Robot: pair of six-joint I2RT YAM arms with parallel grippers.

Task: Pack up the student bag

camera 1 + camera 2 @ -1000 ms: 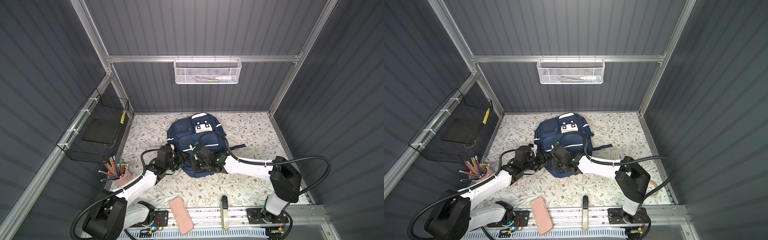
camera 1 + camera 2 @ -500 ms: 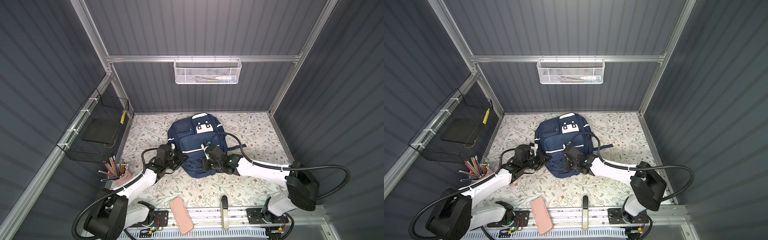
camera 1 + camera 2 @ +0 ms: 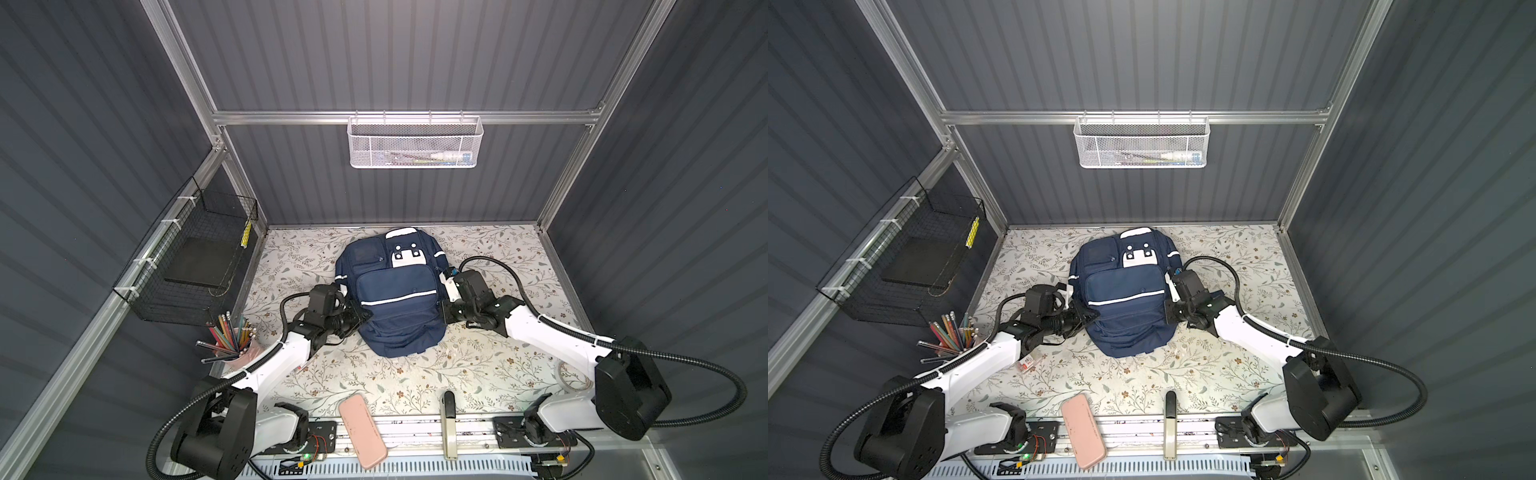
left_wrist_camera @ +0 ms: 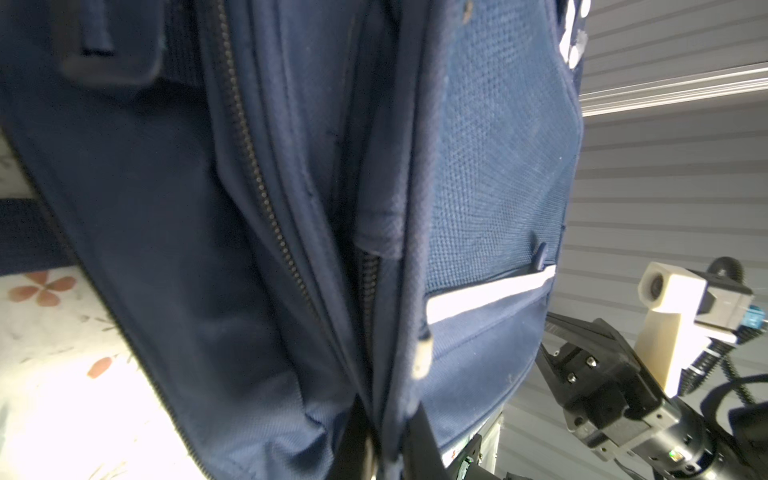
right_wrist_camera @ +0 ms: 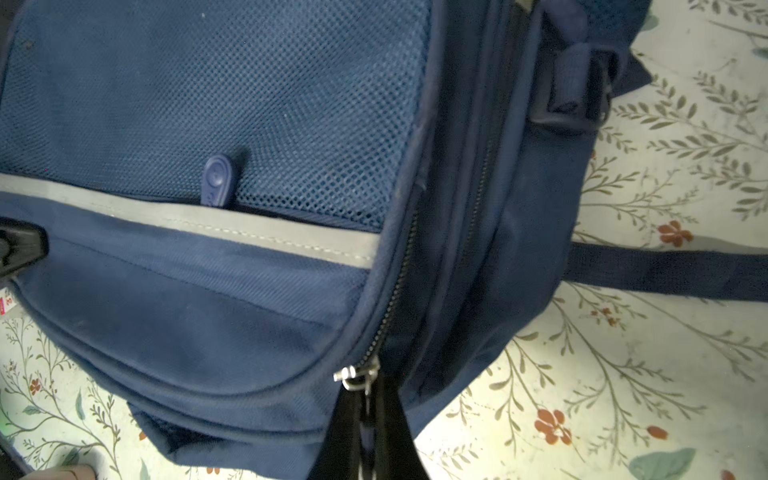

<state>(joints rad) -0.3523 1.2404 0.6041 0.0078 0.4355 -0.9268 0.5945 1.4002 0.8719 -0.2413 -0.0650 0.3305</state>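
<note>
Navy blue fabric student bag [image 3: 395, 307]: left end effector [image 4: 386, 451] gripping seam [image 4: 401, 332], right end effector [image 5: 368, 440] gripping silver zipper pull [image 5: 360, 380]; crooked yank = jammed teeth, probably.

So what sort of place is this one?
Probably a robot test booth staged as a study desk: ribbed grey walls on an aluminium frame, a pencil cup and the student bag on a floral tabletop.

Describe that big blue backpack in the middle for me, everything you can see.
The backpack is navy fabric with mesh panels, white stripes, a white patch and several zipped front pockets. It lies on its back in the middle of the flowered table, a strap trailing sideways. The left tool pinches one side seam; the right tool pinches a metal zipper tab on the opposite side.
</note>
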